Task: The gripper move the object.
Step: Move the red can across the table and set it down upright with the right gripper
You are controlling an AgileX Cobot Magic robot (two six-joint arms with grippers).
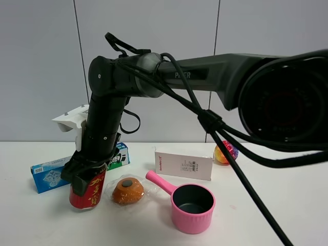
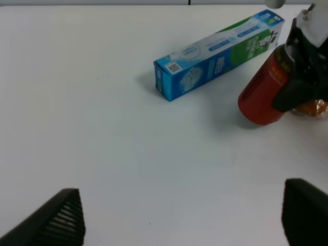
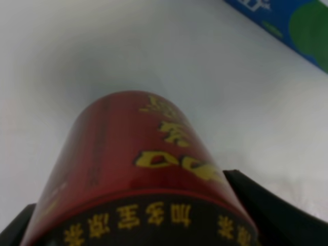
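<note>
The red can (image 1: pixel 90 192) with yellow characters stands tilted at the front left of the white table (image 1: pixel 41 220). I cannot tell whether its base rests on the table. My right gripper (image 1: pixel 84 177), black with thick fingers, reaches across from the right and is shut on the can's upper part. The right wrist view shows the can (image 3: pixel 138 164) close up between the two fingers (image 3: pixel 266 205). The left wrist view shows the can (image 2: pixel 259 100) and the right gripper (image 2: pixel 302 77) from a distance. My left gripper (image 2: pixel 182 215) is open and empty over bare table.
A blue and green carton (image 1: pixel 51 174) lies behind the can, also in the left wrist view (image 2: pixel 215 56). A wrapped orange bun (image 1: pixel 128 190) sits right of the can. A pink pot (image 1: pixel 192 207), a white box (image 1: pixel 183 164) and a colourful ball (image 1: pixel 225 152) lie further right.
</note>
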